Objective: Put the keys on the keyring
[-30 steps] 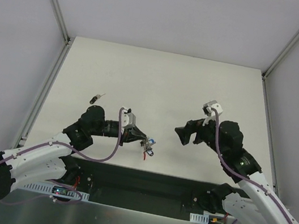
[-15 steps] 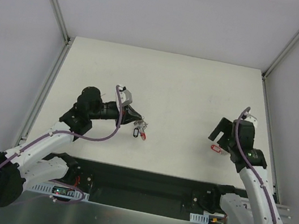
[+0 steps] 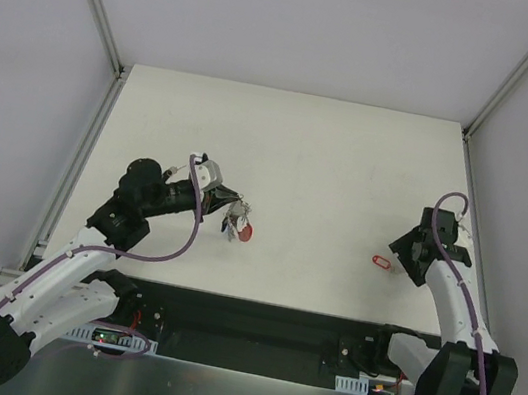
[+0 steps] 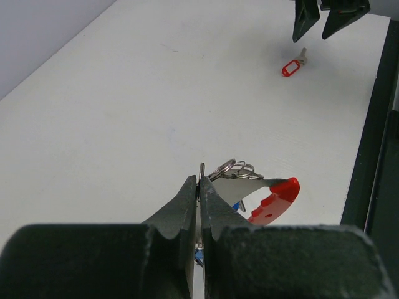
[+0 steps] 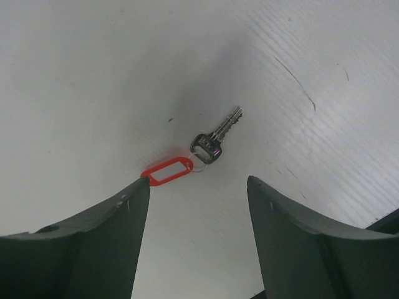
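My left claw (image 4: pixel 199 184) is pinched fully shut on the rim of a small silver metal keyring (image 4: pixel 232 169). Its red curved plastic clip (image 4: pixel 275 199) hangs just beyond the fingertips, above the left half of the white table (image 3: pixel 303 143) and nearer its near edge. A sliver of blue plastic (image 4: pixel 242 205) shows under the ring, too little to identify. My right claw (image 5: pixel 198 180) stands open and holds nothing, its two dark fingers straddling a small silver key (image 5: pixel 209 146) on a red plastic tag (image 5: pixel 167 171) with a white label. The key lies flat close to the table's right edge. One fingertip (image 5: pixel 140 187) sits just beside the tag's end.
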Tool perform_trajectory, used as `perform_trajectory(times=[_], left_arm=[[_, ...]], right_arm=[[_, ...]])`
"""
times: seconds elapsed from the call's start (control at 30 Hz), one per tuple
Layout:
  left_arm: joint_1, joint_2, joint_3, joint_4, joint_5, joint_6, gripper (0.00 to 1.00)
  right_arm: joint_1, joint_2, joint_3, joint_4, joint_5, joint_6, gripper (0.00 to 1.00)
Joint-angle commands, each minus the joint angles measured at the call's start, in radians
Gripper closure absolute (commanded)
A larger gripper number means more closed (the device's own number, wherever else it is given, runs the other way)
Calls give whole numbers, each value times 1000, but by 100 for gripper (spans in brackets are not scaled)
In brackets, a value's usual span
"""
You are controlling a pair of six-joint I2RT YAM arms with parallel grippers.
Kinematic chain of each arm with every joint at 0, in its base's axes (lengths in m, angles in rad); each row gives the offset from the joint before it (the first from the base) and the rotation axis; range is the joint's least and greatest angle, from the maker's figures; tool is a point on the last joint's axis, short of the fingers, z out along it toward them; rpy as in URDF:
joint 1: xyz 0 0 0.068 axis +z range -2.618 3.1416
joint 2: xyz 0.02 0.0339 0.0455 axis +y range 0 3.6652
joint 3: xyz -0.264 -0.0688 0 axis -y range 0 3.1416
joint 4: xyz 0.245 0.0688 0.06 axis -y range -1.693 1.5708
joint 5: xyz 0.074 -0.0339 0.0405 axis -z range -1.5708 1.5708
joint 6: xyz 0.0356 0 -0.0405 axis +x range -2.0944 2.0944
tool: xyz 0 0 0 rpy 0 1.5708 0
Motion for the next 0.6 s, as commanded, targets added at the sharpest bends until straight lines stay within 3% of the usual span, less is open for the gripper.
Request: perform_trajectory(times=[0.0,0.3,0.57], left_arm=[[10,-3,8,33,-24,18,100],[11,-17,14,18,-50,48,100],[11,1,20,18,-33,40,100]], right_arm=[[-24,93,-15,43,-5,73,34],[-35,262,12,96,-81,47,41],[25,304,26,139,-216,50,43]])
